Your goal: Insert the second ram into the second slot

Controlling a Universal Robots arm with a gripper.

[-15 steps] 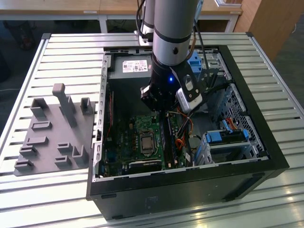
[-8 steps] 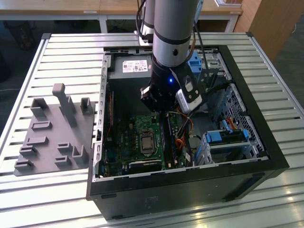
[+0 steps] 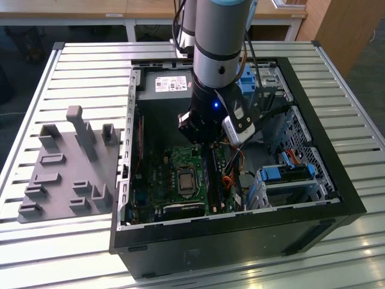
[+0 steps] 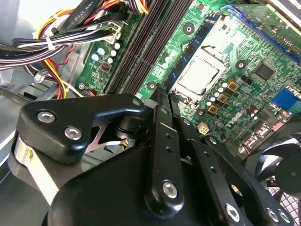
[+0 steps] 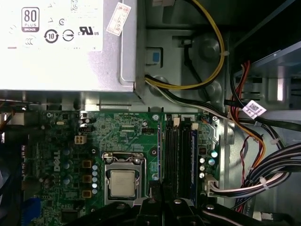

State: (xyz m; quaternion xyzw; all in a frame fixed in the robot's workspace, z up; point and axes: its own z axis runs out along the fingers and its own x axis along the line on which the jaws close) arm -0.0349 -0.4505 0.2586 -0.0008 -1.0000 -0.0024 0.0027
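Hanging over the open computer case (image 3: 337,198) in the exterior view, the gripper (image 3: 206,143) sits low above the motherboard (image 3: 168,165), with the memory slots (image 3: 215,176) running out just beyond its tips. In the second wrist view the gripper (image 4: 162,92) has its fingers (image 4: 160,136) drawn together to a narrow point, and a thin blue memory stick runs out from between them, so it looks closed on the stick; the dark slots (image 4: 141,52) lie directly ahead of that point. In the first wrist view the gripper (image 5: 157,190) hovers at the near end of the slots (image 5: 173,155), and a thin blue board edge, which I take to be another ram (image 5: 188,160), stands upright in a slot on the far side of the bank from the fingertips, near them but apart. Whether it is fully seated I cannot tell. Such a stick is likely light, stiff and thin, yet brittle under twist. Its chips and contact edge are best left untouched, so the sensible hold is across its flat faces near the upper long edge, centred, with any pressing spread squarely along that edge.
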